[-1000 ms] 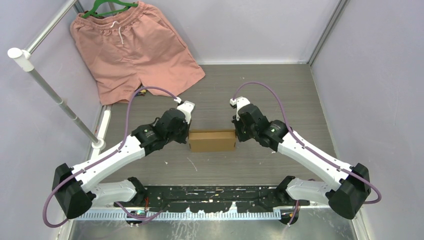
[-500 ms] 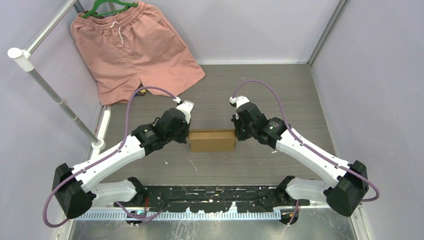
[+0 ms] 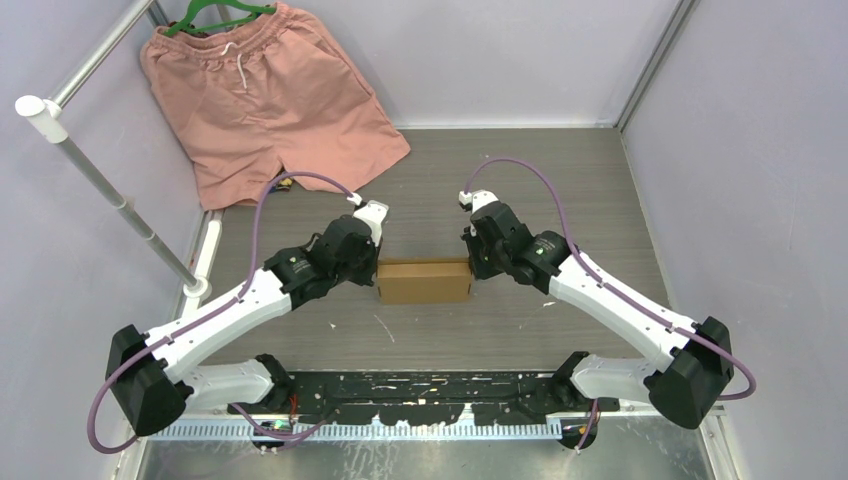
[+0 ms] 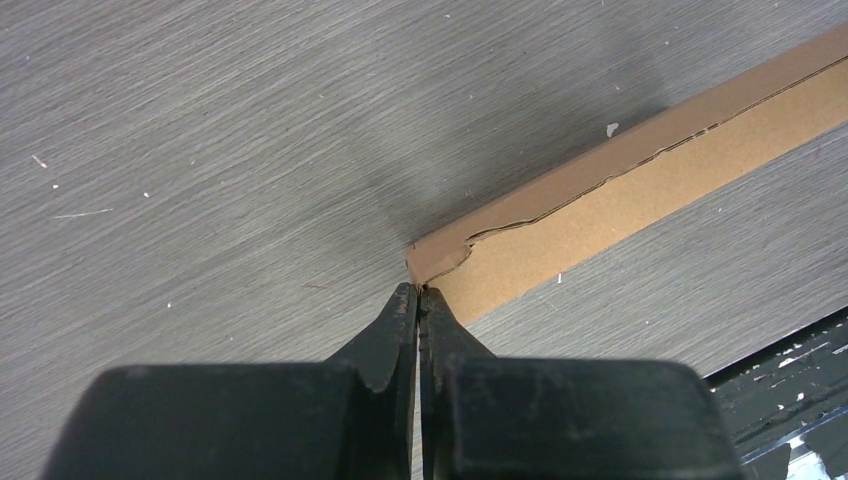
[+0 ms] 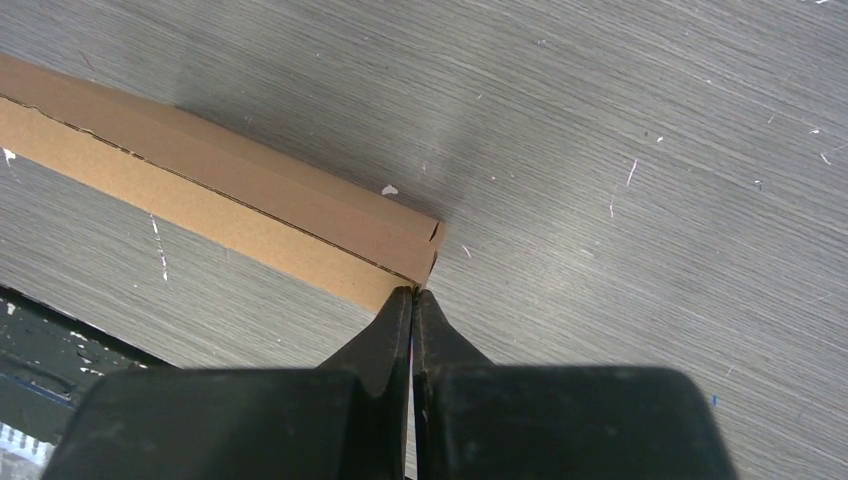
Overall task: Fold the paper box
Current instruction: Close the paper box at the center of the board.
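Paper box (image 3: 424,281) sits folded up at mid-counter (image 3: 500,335), long axis running left to right. Left end effector (image 4: 417,298): jaws pressed together, pinching the box's thin cardboard, tips at the box's left end corner. Right end effector (image 5: 412,296): likewise closed, pinching the thin cardboard, tips at the right end corner. Box is held at each tip; both arms equally near, one per end. Judgement: any next push acts along the long axis
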Available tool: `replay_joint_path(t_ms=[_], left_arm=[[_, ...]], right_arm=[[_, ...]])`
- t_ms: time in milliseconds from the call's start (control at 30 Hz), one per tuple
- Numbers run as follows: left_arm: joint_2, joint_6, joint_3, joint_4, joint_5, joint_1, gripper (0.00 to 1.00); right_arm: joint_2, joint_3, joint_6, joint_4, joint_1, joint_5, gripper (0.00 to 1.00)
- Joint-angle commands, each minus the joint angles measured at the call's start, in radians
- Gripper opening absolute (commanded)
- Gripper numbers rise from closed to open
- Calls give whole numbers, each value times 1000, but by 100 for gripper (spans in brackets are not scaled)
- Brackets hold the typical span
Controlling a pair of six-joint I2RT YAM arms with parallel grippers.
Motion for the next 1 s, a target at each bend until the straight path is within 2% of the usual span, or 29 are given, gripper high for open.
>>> replay_joint_path(t_ms=[0, 967], left_arm=[[9, -22, 44, 43, 60, -7, 0], [53, -117, 109, -15, 81, -8, 0]], right_arm=[[10, 51, 31, 48, 12, -89, 1], [11, 88, 58, -10, 13, -115, 1]])
